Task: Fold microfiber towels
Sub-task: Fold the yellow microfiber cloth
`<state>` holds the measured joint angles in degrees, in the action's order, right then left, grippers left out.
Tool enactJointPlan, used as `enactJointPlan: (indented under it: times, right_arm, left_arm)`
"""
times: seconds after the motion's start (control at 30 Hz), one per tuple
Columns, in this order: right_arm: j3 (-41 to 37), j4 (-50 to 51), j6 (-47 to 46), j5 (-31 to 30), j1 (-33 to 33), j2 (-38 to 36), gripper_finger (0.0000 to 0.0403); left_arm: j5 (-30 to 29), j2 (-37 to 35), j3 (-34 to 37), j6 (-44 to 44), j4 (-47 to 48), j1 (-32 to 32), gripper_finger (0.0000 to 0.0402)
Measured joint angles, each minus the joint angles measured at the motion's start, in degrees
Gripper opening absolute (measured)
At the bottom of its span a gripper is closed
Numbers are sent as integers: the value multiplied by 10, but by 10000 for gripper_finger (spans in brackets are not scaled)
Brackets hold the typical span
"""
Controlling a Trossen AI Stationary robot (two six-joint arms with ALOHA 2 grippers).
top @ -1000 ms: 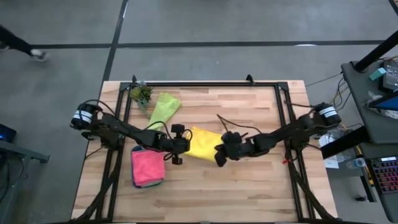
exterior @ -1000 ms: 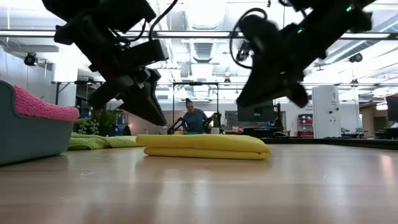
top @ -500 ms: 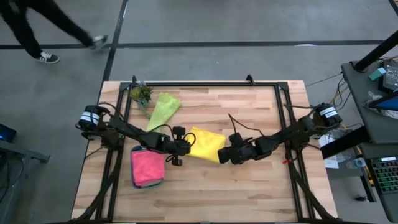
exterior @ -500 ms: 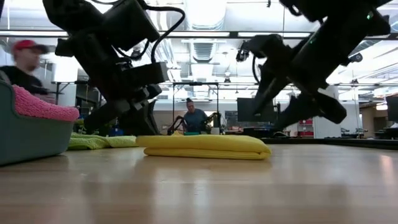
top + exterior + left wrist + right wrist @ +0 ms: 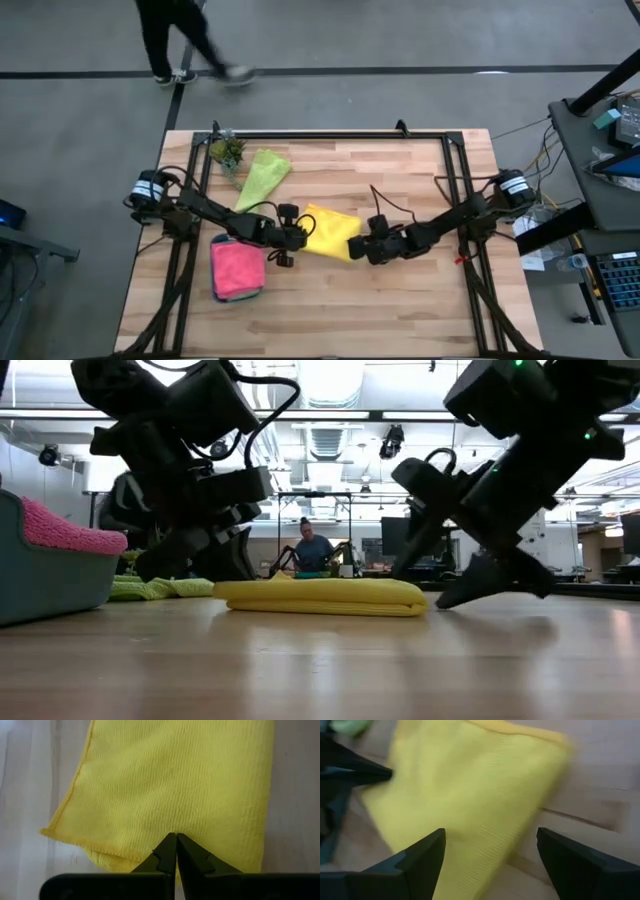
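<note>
Yellow towel (image 5: 327, 231) between both claws

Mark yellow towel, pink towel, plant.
yellow towel (image 5: 328, 229), high view, middle of the fold
pink towel (image 5: 237, 265), high view, top face
plant (image 5: 227, 152), high view, leaves

Bright ceiling strip lights, backlit arm silhouettes, tabletop glare, motion-blurred right wrist view.

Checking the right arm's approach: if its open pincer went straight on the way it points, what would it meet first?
Probably the yellow towel: the right pincer stands open, aimed at the towel's near edge. Beyond it waits the shut left pincer. Depth is hard to judge.
</note>
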<state>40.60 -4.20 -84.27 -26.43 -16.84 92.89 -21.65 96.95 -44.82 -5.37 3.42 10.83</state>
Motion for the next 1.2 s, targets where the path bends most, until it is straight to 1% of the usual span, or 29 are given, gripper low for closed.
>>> enactJointPlan:
  times: [0.2, 0.3, 0.43, 0.57, 0.7, 0.8, 1.07, 1.2]
  right_arm:
    - [0, -125, 45, -4, 13, 45, 294]
    - [-1, -148, 54, -8, 20, 54, 273]
    - [-1, -142, 47, -23, 22, 52, 211]
    - [-1, -142, 50, -28, 22, 51, 132]
    - [-1, -137, 72, -27, 21, 49, 58]
    - [-3, -100, 89, -25, 19, 34, 18]
    - [-2, 52, 78, 15, 15, -47, 14]
    - [-1, 116, 73, 25, 14, -92, 13]
  left_arm:
    - [-1, 0, 0, 0, 0, 0, 0]
    - [-1, 0, 0, 0, 0, 0, 0]
    - [-1, 0, 0, 0, 0, 0, 0]
    - [-1, 0, 0, 0, 0, 0, 0]
    - [-1, -3, 0, 0, 1, 0, 0]
    - [-1, -12, 0, 1, 1, 0, 0]
    - [0, -29, -1, 1, -3, 0, 0]
    - [17, -26, -1, 4, -32, 0, 0]
